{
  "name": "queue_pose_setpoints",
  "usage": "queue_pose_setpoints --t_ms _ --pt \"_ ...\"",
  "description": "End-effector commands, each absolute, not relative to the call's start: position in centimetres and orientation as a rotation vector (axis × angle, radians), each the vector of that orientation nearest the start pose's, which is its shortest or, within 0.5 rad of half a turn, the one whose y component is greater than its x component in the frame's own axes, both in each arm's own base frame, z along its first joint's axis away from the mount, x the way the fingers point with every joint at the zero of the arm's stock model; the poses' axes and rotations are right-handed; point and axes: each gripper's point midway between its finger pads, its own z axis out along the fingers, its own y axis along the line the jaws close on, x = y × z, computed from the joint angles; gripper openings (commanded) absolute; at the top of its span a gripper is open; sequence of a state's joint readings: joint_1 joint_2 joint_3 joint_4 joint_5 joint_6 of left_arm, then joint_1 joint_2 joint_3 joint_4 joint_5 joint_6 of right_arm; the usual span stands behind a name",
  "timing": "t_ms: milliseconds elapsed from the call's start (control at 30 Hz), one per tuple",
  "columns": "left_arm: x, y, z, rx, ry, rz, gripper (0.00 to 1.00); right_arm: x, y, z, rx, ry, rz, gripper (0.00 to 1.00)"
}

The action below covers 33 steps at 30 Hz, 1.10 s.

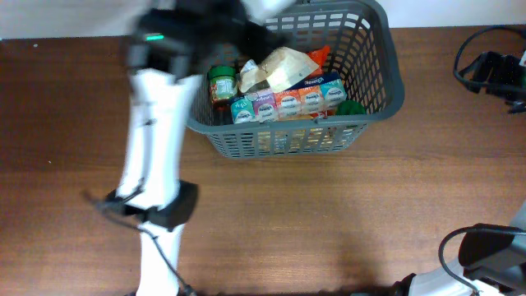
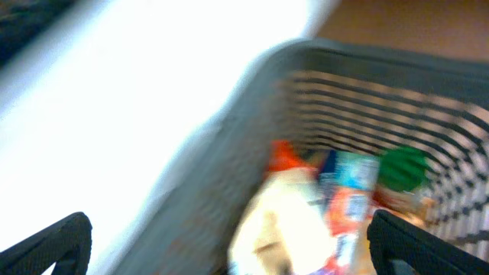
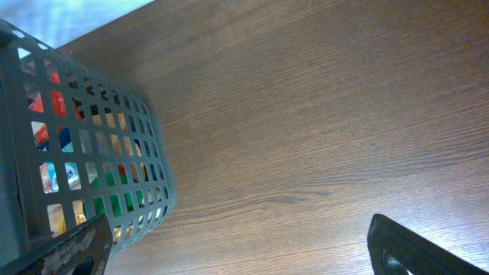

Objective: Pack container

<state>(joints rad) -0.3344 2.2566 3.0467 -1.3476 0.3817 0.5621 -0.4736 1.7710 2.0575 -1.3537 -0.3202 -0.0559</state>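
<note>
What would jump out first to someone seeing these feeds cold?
The large dark grey plastic lattice basket at the brown wooden table's far centre, crammed with groceries, notably a row of colourful small cartons and a green-lidded jar. Next, the blurred white left arm stretching to its left rim.

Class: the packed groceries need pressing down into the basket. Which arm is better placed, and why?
Left, probably. The left gripper hangs over the basket, jaws open, its camera looking in at the groceries. The right gripper is outside the basket wall, over the table.
</note>
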Motion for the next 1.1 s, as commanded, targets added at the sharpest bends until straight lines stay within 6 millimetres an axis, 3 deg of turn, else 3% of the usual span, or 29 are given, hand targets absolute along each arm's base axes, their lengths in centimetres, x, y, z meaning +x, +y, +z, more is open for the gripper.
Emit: queue_pose_setpoints --t_ms 0,100,200,300,433,567,700,867,1067 --pt "46.7 -13.3 46.0 0.679 1.888 -0.186 0.99 38.4 -13.6 29.3 0.434 2.524 0.241 0.99" --pt "47.2 -5.6 46.1 0.403 1.985 -0.113 0.99 38.4 -13.6 29.3 0.434 2.524 0.241 0.99" --pt "47.3 1.2 44.1 0.15 2.103 -0.049 0.99 38.4 -13.6 29.3 0.434 2.524 0.241 0.99" --pt "46.7 5.8 41.3 -0.008 2.211 -0.028 0.99 38.4 -13.6 29.3 0.434 2.524 0.241 0.99" --pt "46.0 10.1 37.3 -0.134 2.351 0.002 0.99 38.4 -13.6 29.3 0.434 2.524 0.241 0.99" --pt "45.7 11.9 33.9 -0.2 2.458 -0.011 0.99 38.4 -13.6 29.3 0.434 2.524 0.241 0.99" --pt "45.8 12.3 31.5 -0.222 2.523 -0.027 0.99 38.5 -13.6 29.1 0.436 2.529 0.244 0.99" --pt "45.3 12.1 30.2 -0.232 2.577 -0.044 0.99 38.2 -13.1 30.1 0.413 2.509 0.231 0.99" --pt "45.3 12.1 30.1 -0.233 2.579 -0.045 0.99 36.6 -6.3 35.6 0.182 2.403 0.235 0.99"
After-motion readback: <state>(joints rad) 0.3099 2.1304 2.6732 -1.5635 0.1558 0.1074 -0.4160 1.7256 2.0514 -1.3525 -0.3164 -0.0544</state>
